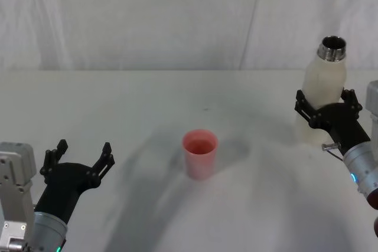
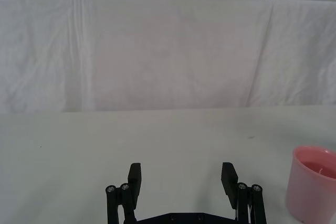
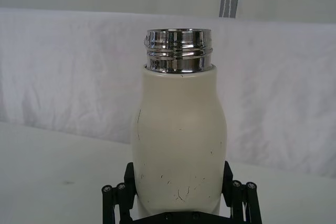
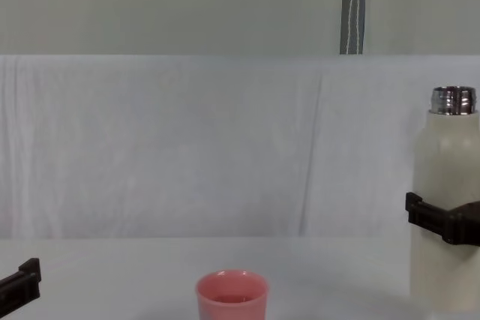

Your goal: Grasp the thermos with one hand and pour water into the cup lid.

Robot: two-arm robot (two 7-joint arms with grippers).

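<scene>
The cream-white thermos (image 1: 323, 84) stands upright at the table's right side, its steel neck open and uncapped. My right gripper (image 1: 326, 100) is shut on its body, one black finger pressed against each side, as the right wrist view shows on the thermos (image 3: 178, 140) and the right gripper (image 3: 178, 176). The pink cup lid (image 1: 199, 153) stands upright at the table's middle, left of the thermos, with liquid showing inside. My left gripper (image 1: 84, 149) hovers open and empty near the front left; the cup lid (image 2: 312, 190) stands off to its side.
A white cloth covers the table (image 1: 136, 104) and hangs as a backdrop behind it. In the chest view the thermos (image 4: 446, 170) rises far above the cup lid (image 4: 232, 297). A grey vertical post (image 4: 353, 5) stands behind the backdrop.
</scene>
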